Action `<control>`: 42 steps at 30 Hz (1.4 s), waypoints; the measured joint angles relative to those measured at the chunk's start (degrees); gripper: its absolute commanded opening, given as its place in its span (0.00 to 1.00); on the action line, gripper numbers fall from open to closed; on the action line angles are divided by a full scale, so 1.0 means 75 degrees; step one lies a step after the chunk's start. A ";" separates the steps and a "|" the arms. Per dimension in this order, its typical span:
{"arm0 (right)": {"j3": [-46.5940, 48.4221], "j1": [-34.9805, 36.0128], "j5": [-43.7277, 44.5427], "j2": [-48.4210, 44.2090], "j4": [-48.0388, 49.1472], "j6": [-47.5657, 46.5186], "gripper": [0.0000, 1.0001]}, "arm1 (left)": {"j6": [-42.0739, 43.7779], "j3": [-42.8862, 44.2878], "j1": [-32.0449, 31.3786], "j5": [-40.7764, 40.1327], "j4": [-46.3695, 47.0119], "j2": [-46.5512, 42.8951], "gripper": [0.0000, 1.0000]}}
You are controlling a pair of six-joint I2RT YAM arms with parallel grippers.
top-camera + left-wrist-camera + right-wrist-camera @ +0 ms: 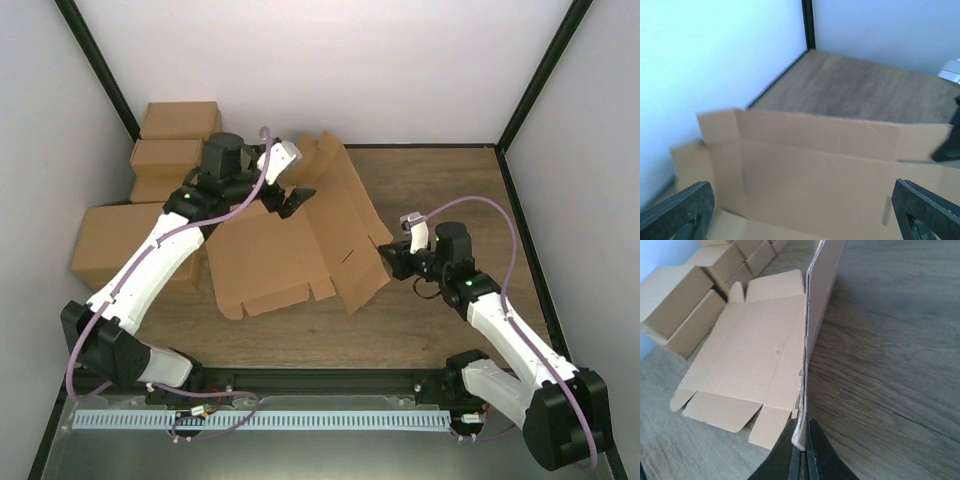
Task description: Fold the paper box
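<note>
The paper box [270, 250] is a flat brown die-cut cardboard sheet lying on the wooden table, with its right panel folded up on edge. In the right wrist view that upright panel [822, 285] rises beside the flat part of the paper box [750, 350]. My right gripper [801, 452] is shut on the near edge of the raised panel; from above, the right gripper [385, 255] sits at the sheet's right side. My left gripper [295, 200] hovers over the sheet's far end, open. Its dark fingers [682, 202] stand wide apart above the paper box [810, 170] with nothing between them.
Several closed brown cartons [180, 120] are stacked at the back left against the wall, one larger carton [115, 240] beside my left arm; they also show in the right wrist view as cartons [675, 295]. White walls with black frame posts [808, 22] enclose the table.
</note>
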 measured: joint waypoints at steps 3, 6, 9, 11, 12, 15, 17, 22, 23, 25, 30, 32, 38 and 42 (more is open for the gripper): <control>-0.0003 0.0146 -0.0289 -0.0187 0.0003 -0.0335 0.01 | 0.1020 0.0516 0.0006 -0.0122 0.0172 0.0265 1.00; -0.0003 0.0493 -0.0329 -0.0353 0.0020 -0.0653 0.01 | 0.2092 0.0796 0.0009 -0.0122 0.0090 0.0638 1.00; -0.0003 0.0775 -0.0318 -0.0364 0.0023 -0.0871 0.01 | 0.3413 0.0833 0.0009 0.0242 -0.0332 0.0889 1.00; -0.0003 0.0886 -0.0274 -0.0323 0.0023 -0.0962 0.01 | 0.4234 0.0833 0.0009 0.0507 -0.0647 0.1005 1.00; -0.0003 0.0941 -0.0233 -0.0300 0.0015 -0.1008 0.01 | 0.4637 0.0833 0.0009 0.0627 -0.0778 0.1049 0.99; -0.0003 0.1075 -0.0163 -0.0286 0.0026 -0.1087 0.01 | 0.5677 0.0833 0.0006 0.0831 -0.1055 0.1125 0.97; -0.0003 0.1137 -0.0108 -0.0286 0.0038 -0.1113 0.01 | 0.6423 0.0833 -0.0017 0.0857 -0.1221 0.1154 0.97; -0.0003 0.1253 -0.0009 -0.0289 0.0055 -0.1201 0.01 | 0.7694 0.0833 -0.0256 0.0810 -0.1317 0.1338 1.00; -0.0003 0.1271 0.0012 -0.0289 0.0061 -0.1218 0.01 | 0.7851 0.0833 -0.0300 0.0807 -0.1314 0.1378 1.00; -0.0003 0.1291 0.0044 -0.0289 0.0070 -0.1227 0.01 | 0.8137 0.0883 -0.0408 0.0752 -0.1329 0.1512 1.00; 0.0006 0.1478 0.0216 -0.0291 0.0099 -0.1300 0.01 | 0.8754 0.1475 -0.0842 0.0096 -0.1483 0.2186 1.00; 0.0087 0.1641 0.0353 -0.0283 0.0038 -0.1367 0.01 | 0.8938 0.1559 -0.0994 -0.0236 -0.1448 0.2375 1.00; 0.0484 0.2151 0.0825 -0.0026 -0.0268 -0.1562 0.01 | 0.9355 0.1967 -0.1244 -0.0784 -0.1673 0.2780 0.92; 0.0551 0.2212 0.0979 0.0006 -0.0347 -0.1620 0.02 | 0.9489 0.2206 -0.1323 -0.1110 -0.1810 0.2891 0.82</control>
